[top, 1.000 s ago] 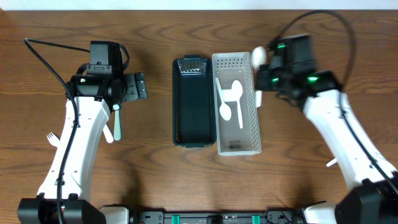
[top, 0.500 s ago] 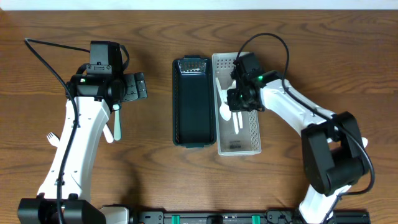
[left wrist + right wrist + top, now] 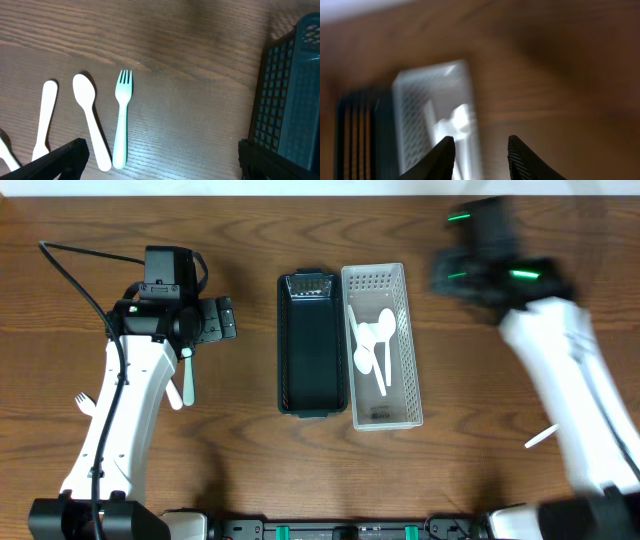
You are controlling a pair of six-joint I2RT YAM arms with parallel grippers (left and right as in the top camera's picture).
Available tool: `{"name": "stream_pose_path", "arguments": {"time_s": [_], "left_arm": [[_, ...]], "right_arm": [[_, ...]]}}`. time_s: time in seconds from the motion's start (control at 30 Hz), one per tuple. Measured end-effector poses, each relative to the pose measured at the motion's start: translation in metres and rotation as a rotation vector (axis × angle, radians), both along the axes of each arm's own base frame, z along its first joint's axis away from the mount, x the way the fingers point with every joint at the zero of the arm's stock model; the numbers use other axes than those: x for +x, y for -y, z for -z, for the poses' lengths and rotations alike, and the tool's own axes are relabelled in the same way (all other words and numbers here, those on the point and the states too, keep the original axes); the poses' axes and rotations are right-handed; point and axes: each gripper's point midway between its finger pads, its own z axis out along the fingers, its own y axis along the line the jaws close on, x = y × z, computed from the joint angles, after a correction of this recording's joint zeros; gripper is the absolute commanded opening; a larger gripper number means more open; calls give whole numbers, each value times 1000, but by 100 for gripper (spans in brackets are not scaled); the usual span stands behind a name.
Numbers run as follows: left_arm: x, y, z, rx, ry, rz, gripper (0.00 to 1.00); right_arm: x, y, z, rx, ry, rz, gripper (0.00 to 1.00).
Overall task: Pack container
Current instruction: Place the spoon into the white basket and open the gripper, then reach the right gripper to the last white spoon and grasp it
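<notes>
The left claw (image 3: 161,145) is hanging spread wide and empty over the table (image 3: 200,60), with one pale green fork (image 3: 121,117), one white spoon (image 3: 90,120) and one white handle (image 3: 44,122) lying side by side in front of it, and the dark basket (image 3: 290,90) standing off to one side. The right claw (image 3: 480,140), blurred, is showing its two fingers apart with nothing between them, near the white basket (image 3: 412,380). The two baskets are sitting touching, long sides together, running from the far edge toward the robot, and about three overlapping white spoons (image 3: 375,340) are lying along the white one.
</notes>
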Motion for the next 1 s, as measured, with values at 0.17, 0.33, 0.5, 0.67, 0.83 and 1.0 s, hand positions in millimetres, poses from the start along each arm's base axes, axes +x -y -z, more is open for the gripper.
{"name": "stream_pose_path", "arguments": {"time_s": [0.17,0.33,0.5,0.67,0.83,1.0], "left_arm": [[0,0,0,0,0,0,98],[0,0,0,0,-1,0,98],[0,0,0,0,0,0,98],[0,0,0,0,0,0,98],[0,0,0,0,-1,0,98],[0,0,0,0,-1,0,98]], "right_arm": [[-75,145,-18,69,-75,585,49],[-117,220,11,113,-156,896,53],[-148,253,75,140,-270,1014,56],[-174,253,150,174,-378,1031,60],[-188,247,198,186,-408,1028,64],[-189,245,216,180,-421,1000,68]]}}
